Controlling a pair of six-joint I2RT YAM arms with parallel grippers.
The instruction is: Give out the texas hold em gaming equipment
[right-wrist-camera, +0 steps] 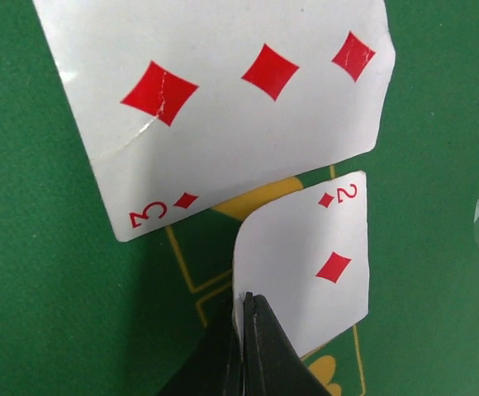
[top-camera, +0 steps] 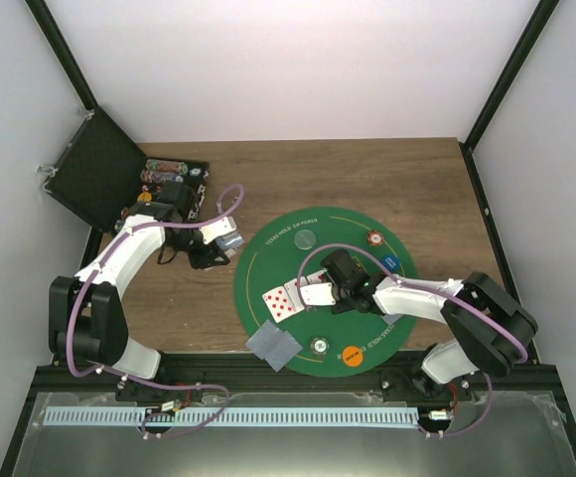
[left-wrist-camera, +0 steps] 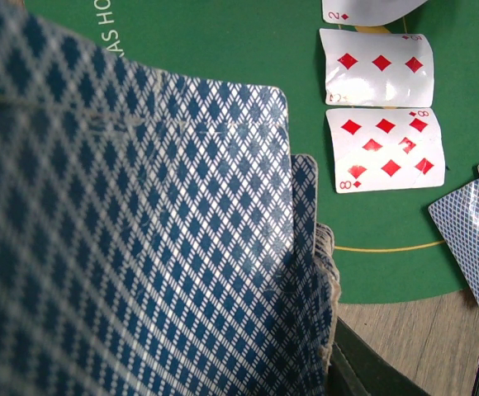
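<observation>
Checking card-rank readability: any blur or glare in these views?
Left wrist: the deck, close to the lens, is soft and fills the left; the eight of diamonds beyond is sharp. Right wrist: three of diamonds and two of diamonds crisp, faint sheen on pips. Top external: even light, face-up cards too small to read.

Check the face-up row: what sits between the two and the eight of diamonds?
The three of diamonds, face up on the green mat, with the two above it and the eight below. The left wrist view shows it.
</observation>
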